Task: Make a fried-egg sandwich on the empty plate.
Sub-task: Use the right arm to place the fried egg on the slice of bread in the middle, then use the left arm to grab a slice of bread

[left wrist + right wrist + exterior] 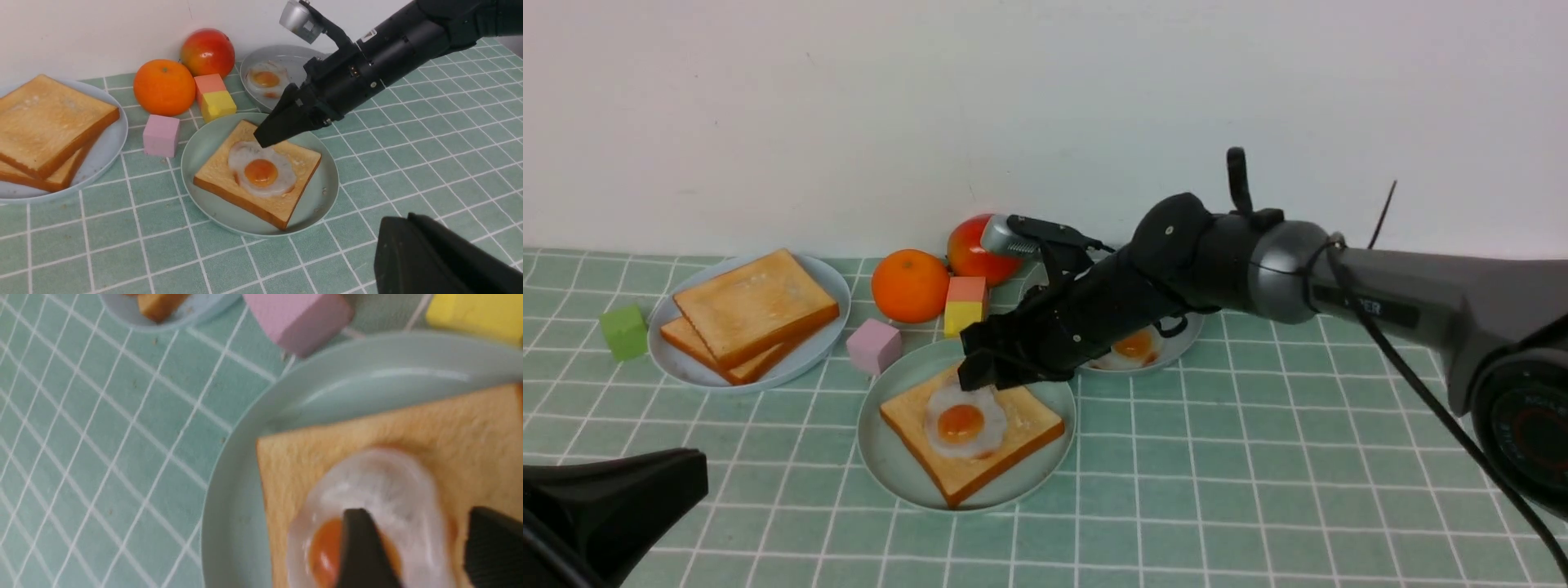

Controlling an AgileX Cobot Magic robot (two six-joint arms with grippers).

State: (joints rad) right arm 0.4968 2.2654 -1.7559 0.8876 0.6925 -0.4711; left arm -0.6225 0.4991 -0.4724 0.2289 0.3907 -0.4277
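The mint-green plate (890,457) sits in the middle with one toast slice (1029,425) on it. A fried egg (964,425) lies on that slice. My right gripper (980,374) hovers just over the egg's far edge. In the right wrist view its jaws (425,551) stand apart over the egg (380,486), holding nothing. Two more toast slices (756,302) are stacked on the light-blue plate (796,369) at the left. My left gripper (682,482) is raised at the near left, away from the plates. Its fingers (398,228) are pressed together and empty.
A grey plate (1184,339) behind the right arm holds two more fried eggs (1135,347). An orange (911,284), a red fruit (968,249), a pink-and-yellow block (965,306), a pink cube (874,345) and a green cube (624,331) stand near the wall.
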